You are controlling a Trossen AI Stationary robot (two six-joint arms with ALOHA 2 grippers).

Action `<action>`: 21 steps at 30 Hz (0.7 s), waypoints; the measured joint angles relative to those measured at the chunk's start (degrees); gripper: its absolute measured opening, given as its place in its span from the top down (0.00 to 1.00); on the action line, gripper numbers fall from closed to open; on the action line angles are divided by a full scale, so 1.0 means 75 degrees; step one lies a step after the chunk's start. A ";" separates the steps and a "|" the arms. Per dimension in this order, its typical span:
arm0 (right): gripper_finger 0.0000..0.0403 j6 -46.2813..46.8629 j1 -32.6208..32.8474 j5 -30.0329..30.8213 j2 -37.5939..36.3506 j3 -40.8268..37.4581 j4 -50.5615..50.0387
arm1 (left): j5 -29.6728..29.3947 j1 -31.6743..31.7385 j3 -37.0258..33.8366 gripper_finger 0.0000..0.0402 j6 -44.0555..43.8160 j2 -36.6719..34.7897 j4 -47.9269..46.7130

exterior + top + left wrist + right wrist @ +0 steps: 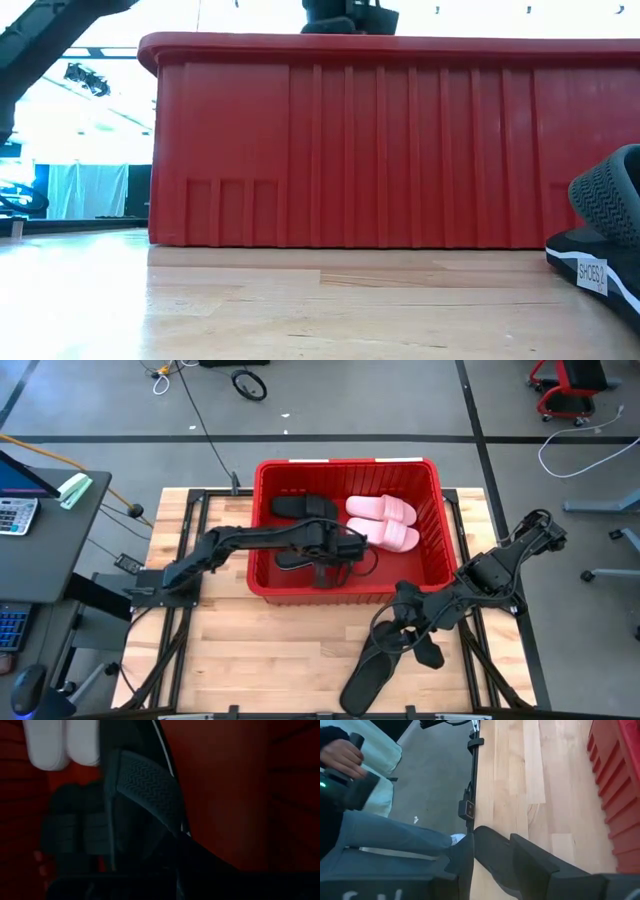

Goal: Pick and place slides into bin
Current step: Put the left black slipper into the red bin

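Four slides binned, two to go
Pink pair (382, 520) in the bin (432, 478) upper right; left gripper (345, 547) pinching a black slide (300, 556) over it; right gripper (405, 628) at lower right, grip cannot be told, beside a flip-flop (368, 678).

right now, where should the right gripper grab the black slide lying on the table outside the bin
Probably across the black slide's narrow width, coming from above: it lies flat and long on the table, clear of the red bin. The right gripper is at its upper end.
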 joint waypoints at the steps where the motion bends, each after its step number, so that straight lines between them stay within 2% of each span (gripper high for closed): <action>1: 0.67 0.0000 0.0000 0.0001 0.0000 0.0000 -0.0005 | 0.0074 0.0006 0.0011 1.00 0.0041 0.0072 0.0020; 9: 0.67 -0.0003 0.0000 -0.0005 0.0000 0.0000 -0.0049 | 0.0187 0.0058 0.0042 1.00 0.0750 0.0321 -0.0256; 21: 0.67 -0.0003 0.0000 -0.0007 0.0000 0.0000 -0.0061 | 0.0106 0.0086 0.0043 1.00 0.0639 0.0264 -0.0787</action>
